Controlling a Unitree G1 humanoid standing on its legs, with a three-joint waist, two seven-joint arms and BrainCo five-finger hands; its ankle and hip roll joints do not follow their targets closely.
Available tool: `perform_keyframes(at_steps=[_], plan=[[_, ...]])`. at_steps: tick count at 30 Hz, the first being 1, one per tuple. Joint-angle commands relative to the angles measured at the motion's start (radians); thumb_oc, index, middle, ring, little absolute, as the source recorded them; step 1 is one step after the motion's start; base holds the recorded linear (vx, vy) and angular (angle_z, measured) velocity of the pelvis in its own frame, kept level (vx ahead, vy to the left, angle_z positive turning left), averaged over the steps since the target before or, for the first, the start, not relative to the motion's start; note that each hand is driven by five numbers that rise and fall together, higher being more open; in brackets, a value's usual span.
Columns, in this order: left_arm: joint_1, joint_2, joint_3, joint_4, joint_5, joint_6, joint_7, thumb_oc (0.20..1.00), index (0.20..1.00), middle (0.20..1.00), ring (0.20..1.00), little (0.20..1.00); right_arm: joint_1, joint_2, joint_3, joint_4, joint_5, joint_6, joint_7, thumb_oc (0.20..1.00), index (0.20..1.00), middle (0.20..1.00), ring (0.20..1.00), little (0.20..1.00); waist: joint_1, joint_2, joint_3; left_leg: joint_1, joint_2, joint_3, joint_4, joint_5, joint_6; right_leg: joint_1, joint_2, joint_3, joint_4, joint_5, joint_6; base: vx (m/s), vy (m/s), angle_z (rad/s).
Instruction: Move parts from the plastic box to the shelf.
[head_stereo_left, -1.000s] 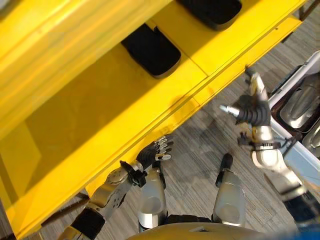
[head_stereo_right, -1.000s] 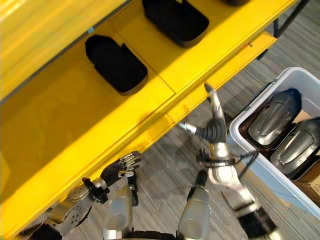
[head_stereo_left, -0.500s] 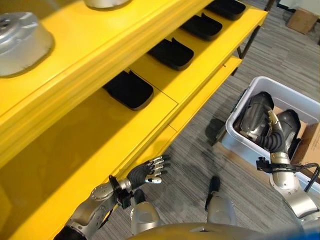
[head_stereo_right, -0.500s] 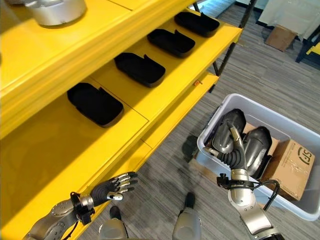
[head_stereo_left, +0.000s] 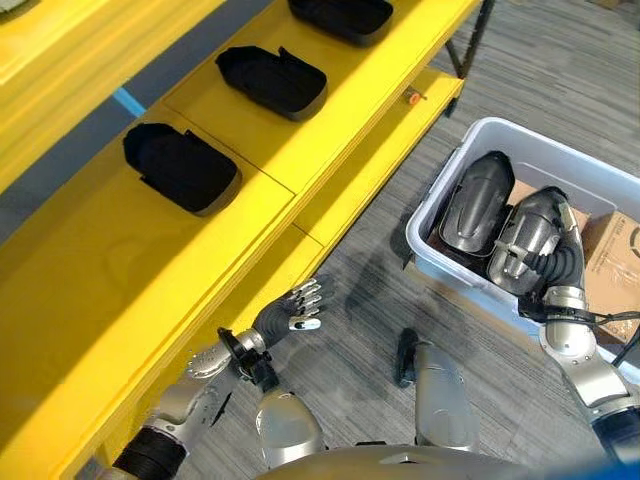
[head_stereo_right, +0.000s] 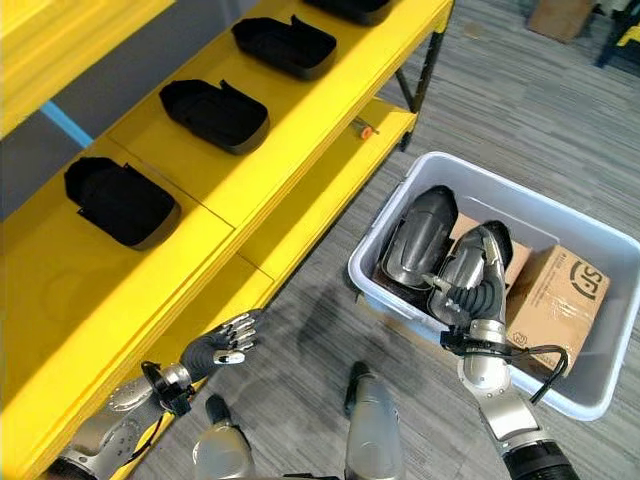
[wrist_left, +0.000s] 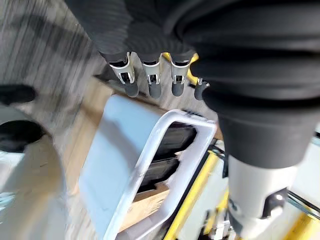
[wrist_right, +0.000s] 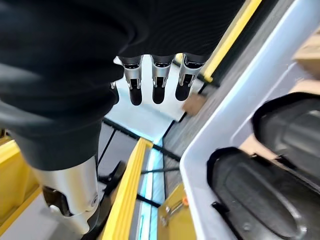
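I had the right hand (head_stereo_right: 478, 290) over the box (head_stereo_right: 590, 236), fingers straight and loose, holding nothing, just above the two dark parts (head_stereo_right: 415, 236) lying side by side in it next to a carton (head_stereo_right: 560, 300). The left hand (head_stereo_left: 286, 313) hung open by the yellow shelf (head_stereo_left: 230, 230), low down. Four black trays (head_stereo_right: 215, 112) sat on the shelf.

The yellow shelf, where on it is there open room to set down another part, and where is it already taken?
On the yellow shelf, a bare stretch runs from the nearest black tray toward the robot's left hand; the front strip along its edge also looks clear. Farther along it is crowded: more trays sit in a row with narrow gaps. The plastic box is packed with parts.
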Motion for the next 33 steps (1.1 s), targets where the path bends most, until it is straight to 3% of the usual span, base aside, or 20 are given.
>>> perform_keyframes(at_steps=[1,2,3,7,8,9,15,17,18,19,23,26,29,33], plan=[[0.029,0.025,0.038,-0.069,-0.009,-0.019,-0.001,1.000,1.000,1.000,1.000,1.000,-0.017,-0.013,-0.006,-0.066,0.054,-0.052,0.074,1.000,1.000,1.000,1.000,1.000,0.001,-0.026,-0.029,-0.012,-0.055,-0.031,0.076,-0.172,-0.017,0.156,0.018,0.054,-0.183,0.070,0.117,0.07,-0.032,0.29],[0.033,0.025,0.040,-0.070,-0.010,-0.017,0.003,1.000,1.000,1.000,1.000,1.000,-0.013,-0.010,-0.002,-0.068,0.060,-0.048,0.083,1.000,1.000,1.000,1.000,1.000,0.003,-0.026,-0.032,-0.013,-0.077,-0.041,0.076,-0.180,-0.009,0.164,0.022,0.060,-0.200,0.077,0.119,0.03,-0.018,0.09],[0.044,0.023,0.046,-0.070,-0.014,-0.015,0.011,1.000,1.000,1.000,1.000,1.000,-0.008,-0.003,0.005,-0.068,0.066,-0.041,0.097,1.000,1.000,1.000,1.000,1.000,0.012,-0.026,-0.038,-0.021,-0.129,-0.056,0.067,-0.183,0.021,0.169,0.028,0.068,-0.236,0.111,0.115,0.00,0.000,0.00],[0.076,0.008,0.058,-0.056,0.020,-0.018,0.006,1.000,1.000,1.000,1.000,1.000,-0.003,0.021,0.022,-0.072,0.046,-0.035,0.065,1.000,1.000,1.000,1.000,1.000,0.047,-0.024,-0.066,-0.004,-0.268,-0.129,0.012,-0.209,0.069,0.193,0.042,0.091,-0.304,0.161,0.142,0.08,0.043,-0.14],[0.093,0.007,0.069,-0.053,0.015,-0.023,-0.009,1.000,1.000,1.000,1.000,1.000,-0.014,0.034,0.008,-0.080,0.064,-0.026,0.028,1.000,1.000,1.000,1.000,1.000,0.074,-0.026,-0.084,-0.003,-0.342,-0.205,-0.032,-0.214,0.098,0.185,0.057,0.119,-0.303,0.172,0.162,0.07,0.095,-0.10],[0.100,0.007,0.068,-0.045,0.020,-0.026,-0.021,1.000,1.000,1.000,1.000,1.000,-0.022,0.038,0.002,-0.076,0.067,-0.030,0.026,1.000,1.000,1.000,1.000,1.000,0.082,-0.030,-0.092,0.008,-0.338,-0.231,-0.060,-0.208,0.102,0.180,0.061,0.127,-0.301,0.171,0.166,0.06,0.145,-0.18],[0.086,-0.010,0.026,0.006,0.068,-0.058,-0.028,1.000,1.000,1.000,1.000,1.000,-0.063,0.049,-0.003,-0.041,0.127,0.036,0.037,1.000,1.000,1.000,1.000,1.000,0.103,-0.048,-0.121,0.058,-0.342,-0.217,-0.109,-0.207,0.106,0.231,0.069,0.103,-0.348,0.183,0.161,0.02,0.111,-0.17],[0.082,-0.021,0.015,0.017,0.107,-0.058,-0.030,1.000,1.000,1.000,1.000,1.000,-0.064,0.065,0.000,-0.036,0.132,0.080,0.057,1.000,1.000,1.000,1.000,1.000,0.120,-0.056,-0.131,0.084,-0.336,-0.191,-0.127,-0.203,0.104,0.259,0.065,0.055,-0.343,0.183,0.162,0.04,0.081,-0.20],[0.084,-0.025,0.011,0.026,0.115,-0.060,-0.031,1.000,1.000,1.000,1.000,1.000,-0.078,0.073,0.012,-0.031,0.137,0.103,0.069,1.000,1.000,1.000,1.000,1.000,0.139,-0.058,-0.135,0.112,-0.330,-0.169,-0.137,-0.217,0.100,0.273,0.041,0.001,-0.310,0.178,0.178,0.03,0.031,-0.93],[0.081,-0.024,0.003,0.045,0.134,-0.012,-0.032,1.000,1.000,1.000,1.000,1.000,-0.104,0.083,0.029,-0.017,0.135,0.118,0.068,1.000,1.000,1.000,1.000,1.000,0.159,-0.057,-0.129,0.141,-0.321,-0.127,-0.133,-0.226,0.110,0.276,-0.019,-0.064,-0.237,0.188,0.202,0.01,0.004,-1.28],[0.048,-0.002,-0.032,0.071,0.158,0.015,-0.049,1.000,1.000,1.000,1.000,1.000,-0.125,0.102,0.040,0.007,0.144,0.121,0.052,1.000,1.000,1.000,1.000,1.000,0.142,-0.059,-0.124,0.121,-0.314,-0.135,-0.084,-0.228,0.148,0.258,-0.040,0.004,-0.159,0.201,0.193,-0.04,-0.182,-0.53],[0.016,0.016,-0.039,0.056,0.114,0.028,-0.042,1.000,1.000,1.000,1.000,1.000,-0.132,0.151,0.045,0.012,0.113,0.139,0.037,1.000,1.000,1.000,1.000,1.000,0.136,-0.054,-0.134,0.119,-0.295,-0.161,-0.042,-0.250,0.161,0.277,-0.128,0.081,-0.166,0.246,0.201,0.05,-0.336,0.28],[0.013,0.012,-0.025,0.068,0.105,0.002,-0.016,1.000,1.000,1.000,1.000,1.000,-0.136,0.176,0.061,0.023,0.112,0.188,0.082,1.000,1.000,1.000,1.000,1.000,0.142,-0.055,-0.139,0.118,-0.257,-0.178,-0.040,-0.244,0.140,0.300,-0.135,0.093,-0.227,0.240,0.208,0.05,-0.473,0.14],[0.036,-0.016,0.020,0.087,0.106,-0.050,0.001,1.000,1.000,1.000,1.000,1.000,-0.112,0.172,0.052,-0.010,0.097,0.217,0.097,1.000,1.000,1.000,1.000,1.000,0.156,-0.068,-0.143,0.126,-0.188,-0.150,-0.073,-0.200,0.090,0.344,-0.117,0.027,-0.306,0.199,0.211,0.02,-0.436,-0.14]])
